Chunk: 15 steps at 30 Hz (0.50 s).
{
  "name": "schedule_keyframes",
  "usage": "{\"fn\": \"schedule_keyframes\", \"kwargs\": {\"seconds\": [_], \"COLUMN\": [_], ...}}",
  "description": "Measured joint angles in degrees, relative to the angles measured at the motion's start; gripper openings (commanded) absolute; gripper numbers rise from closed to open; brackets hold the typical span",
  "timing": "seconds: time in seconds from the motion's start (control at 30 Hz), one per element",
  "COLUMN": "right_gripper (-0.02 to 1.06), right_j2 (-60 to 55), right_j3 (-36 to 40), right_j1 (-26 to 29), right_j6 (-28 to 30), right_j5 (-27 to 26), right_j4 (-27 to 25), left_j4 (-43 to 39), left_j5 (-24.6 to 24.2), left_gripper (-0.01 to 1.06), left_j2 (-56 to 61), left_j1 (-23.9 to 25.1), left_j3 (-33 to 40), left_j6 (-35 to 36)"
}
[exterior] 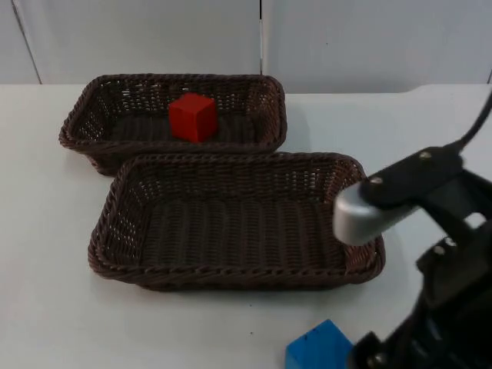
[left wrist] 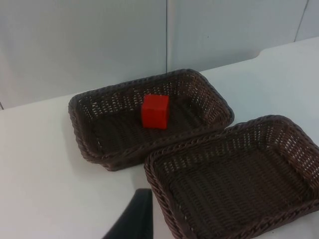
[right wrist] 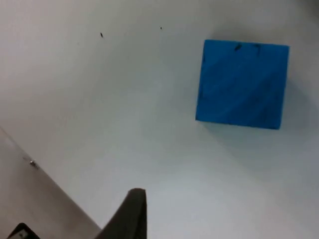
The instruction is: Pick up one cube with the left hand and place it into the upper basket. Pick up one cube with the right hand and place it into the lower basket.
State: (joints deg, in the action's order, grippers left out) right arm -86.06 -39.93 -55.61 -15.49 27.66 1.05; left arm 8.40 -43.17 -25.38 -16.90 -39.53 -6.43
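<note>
One red cube (exterior: 193,117) sits in the upper basket (exterior: 92,115); lower basket (exterior: 123,238) empty. Blue cube (right wrist: 242,83) on the table (right wrist: 99,99) beside the right gripper (exterior: 369,355) — jaws open, both grippers. Risk: off-centre descent nudges the cube away.

Even, diffuse overhead light; soft shadow under blue cube (right wrist: 242,83); faint glare on white table (exterior: 46,307); mild softness throughout.
</note>
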Motion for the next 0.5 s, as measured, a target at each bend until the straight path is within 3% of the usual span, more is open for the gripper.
{"fn": "schedule_keyframes", "kwargs": {"seconds": [0.2,0.5], "right_gripper": [1.05,1.05], "right_j2": [-7.74,-17.67], "right_j3": [-6.06,-8.76], "right_j1": [-0.36,-0.35], "right_j6": [-0.76,-9.49], "right_j5": [0.10,-0.66], "right_j4": [1.08,10.01], "left_j4": [-0.10,-0.21], "left_j5": [0.00,0.00], "left_gripper": [1.05,1.05], "left_j2": [0.00,0.00], "left_j1": [0.00,0.00], "left_j3": [0.00,0.00], "left_j6": [0.00,0.00]}}
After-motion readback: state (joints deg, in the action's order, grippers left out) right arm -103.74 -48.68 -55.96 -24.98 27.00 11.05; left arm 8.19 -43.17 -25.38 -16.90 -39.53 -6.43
